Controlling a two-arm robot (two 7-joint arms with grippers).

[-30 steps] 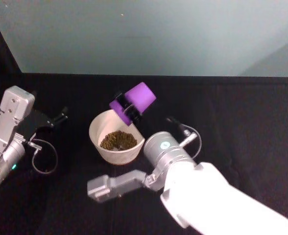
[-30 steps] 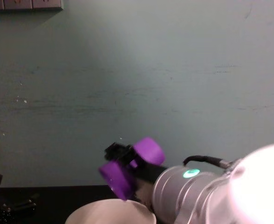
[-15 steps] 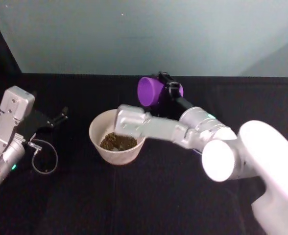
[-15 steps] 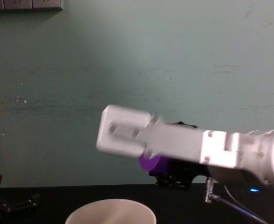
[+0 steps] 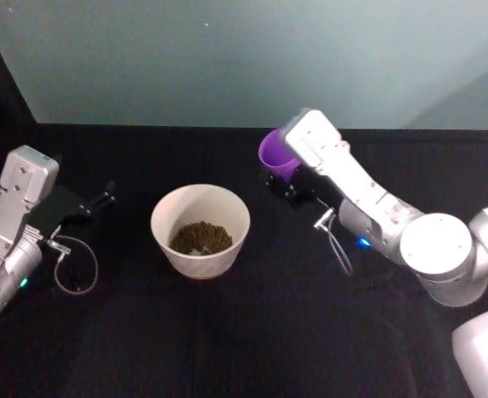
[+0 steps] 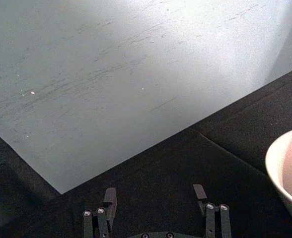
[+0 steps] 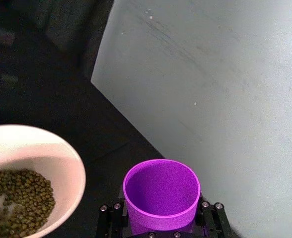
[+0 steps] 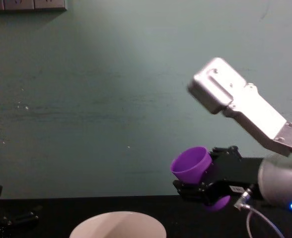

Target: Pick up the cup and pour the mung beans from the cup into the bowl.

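Purple cup (image 7: 161, 195) is seen empty, so judged very light; thin smooth plastic, likely slippery and easily squeezed, best gripped low on the sidewall. It is clamped by the right gripper (image 7: 161, 229) jaws, held above the tabletop (image 5: 227, 332) right of the bowl (image 5: 200, 214), mouth up with a slight tilt. Mung beans (image 5: 201, 238) are in the bowl. Left gripper (image 6: 155, 218) is parked far left, jaws spread.

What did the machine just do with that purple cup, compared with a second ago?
The right tool, still shut on the cup, swung it away from over the bowl toward the robot's right and turned it back mouth-up; a second ago it was tipped over the bowl. The cup looks empty inside. The bowl with its mung beans stayed put, and the left tool stayed parked, open, at the left.
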